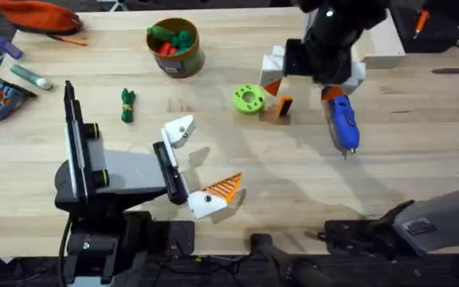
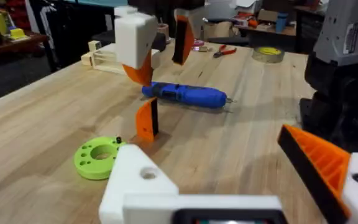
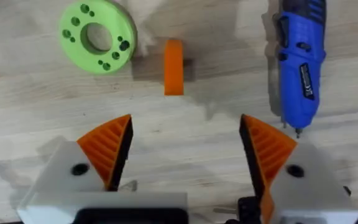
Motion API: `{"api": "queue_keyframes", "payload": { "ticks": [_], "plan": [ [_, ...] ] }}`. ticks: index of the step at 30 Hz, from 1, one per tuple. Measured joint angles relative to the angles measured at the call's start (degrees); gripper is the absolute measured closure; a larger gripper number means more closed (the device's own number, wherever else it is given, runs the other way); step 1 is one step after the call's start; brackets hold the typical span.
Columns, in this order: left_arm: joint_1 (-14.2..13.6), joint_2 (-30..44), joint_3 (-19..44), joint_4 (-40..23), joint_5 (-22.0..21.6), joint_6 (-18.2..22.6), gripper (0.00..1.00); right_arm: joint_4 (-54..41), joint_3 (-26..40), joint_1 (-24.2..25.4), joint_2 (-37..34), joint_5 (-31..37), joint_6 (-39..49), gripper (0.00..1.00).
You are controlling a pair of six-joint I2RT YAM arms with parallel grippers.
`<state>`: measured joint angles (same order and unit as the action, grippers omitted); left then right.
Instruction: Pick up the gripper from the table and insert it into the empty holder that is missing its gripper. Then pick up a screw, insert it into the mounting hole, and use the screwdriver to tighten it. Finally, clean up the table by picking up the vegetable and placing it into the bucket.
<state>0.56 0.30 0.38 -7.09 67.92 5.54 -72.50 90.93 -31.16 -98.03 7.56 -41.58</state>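
Nearest the overhead camera, the left arm lies low across the front of the wooden tabletop (image 1: 309,171). Its left end effector (image 1: 197,166) holds nothing. One white finger mount carries an orange ribbed pad (image 1: 224,187); the twin mount, the empty holder (image 1: 179,130), is bare, with a small dark hole showing. The two mounts stand well apart.

Farther back, the right arm rises dark and blurred close under the camera. Its right end effector (image 3: 182,149) hangs wide open and empty, both orange pads visible, directly above the loose orange gripper piece (image 3: 174,66). That piece (image 1: 284,107) stands on edge on the tabletop, black side showing, just beside a lime-green disc (image 1: 248,99) with a hole through its middle.

On the other side of the piece lies the blue screwdriver (image 1: 343,123), flat on the wood, its thin metal tip toward the front edge.

At the far left-centre, the dark green vegetable (image 1: 127,104) lies by itself. Behind it and to the right, the tan bucket (image 1: 188,60) stands upright, with red and green toy pieces (image 1: 171,40) inside.
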Motion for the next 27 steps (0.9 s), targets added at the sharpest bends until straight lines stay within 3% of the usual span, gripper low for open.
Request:
{"api": "queue_keyframes", "payload": {
  "ticks": [13,27],
  "plan": [
    [0.0,0.0,0.0,0.0,0.0,0.0,0.013,4.1,0.0,1.0,-5.5,-2.4,1.4,0.032],
    [0.0,0.0,0.0,0.0,0.0,0.0,0.015,4.2,0.1,2.6,-9.6,-4.2,2.4,0.134]
  ]
}}
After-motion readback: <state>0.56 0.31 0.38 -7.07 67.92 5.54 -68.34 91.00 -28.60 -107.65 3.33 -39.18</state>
